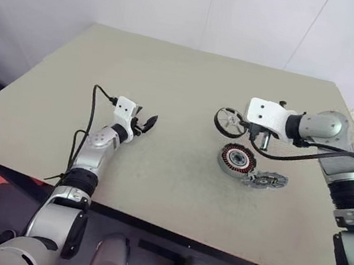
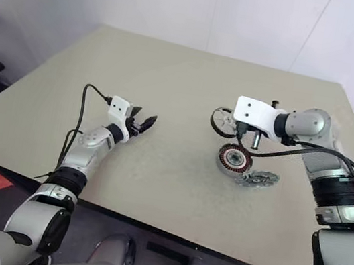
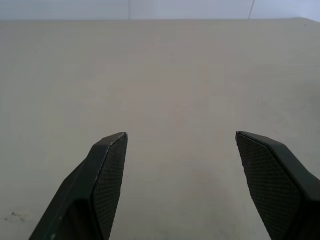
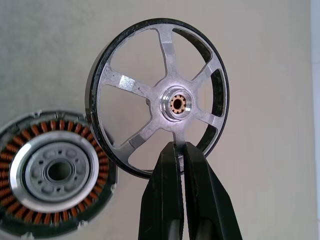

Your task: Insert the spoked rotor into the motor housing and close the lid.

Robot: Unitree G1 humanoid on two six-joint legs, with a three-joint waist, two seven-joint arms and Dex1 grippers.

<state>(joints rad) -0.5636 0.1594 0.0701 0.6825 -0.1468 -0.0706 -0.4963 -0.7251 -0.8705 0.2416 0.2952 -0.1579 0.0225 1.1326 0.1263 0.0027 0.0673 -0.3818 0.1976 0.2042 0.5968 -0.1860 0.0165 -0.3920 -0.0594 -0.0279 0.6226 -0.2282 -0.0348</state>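
Right gripper [image 4: 180, 150] clenching spoked rotor [image 4: 159, 97] by one spoke, holding it above table. Motor housing [image 4: 50, 172] lying below, lid [image 1: 266, 181] probably beside. Advice: levelling rotor, centring hub over bore. Left gripper [image 3: 180, 165] standing released.

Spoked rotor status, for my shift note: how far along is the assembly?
Done: the right gripper has the black-rimmed, silver spoked rotor pinched by one spoke, off the beige table. In hand: carrying it beside the round motor housing with copper windings. Left: seating the rotor, then closing the silver lid lying beside the housing. The left gripper waits open.
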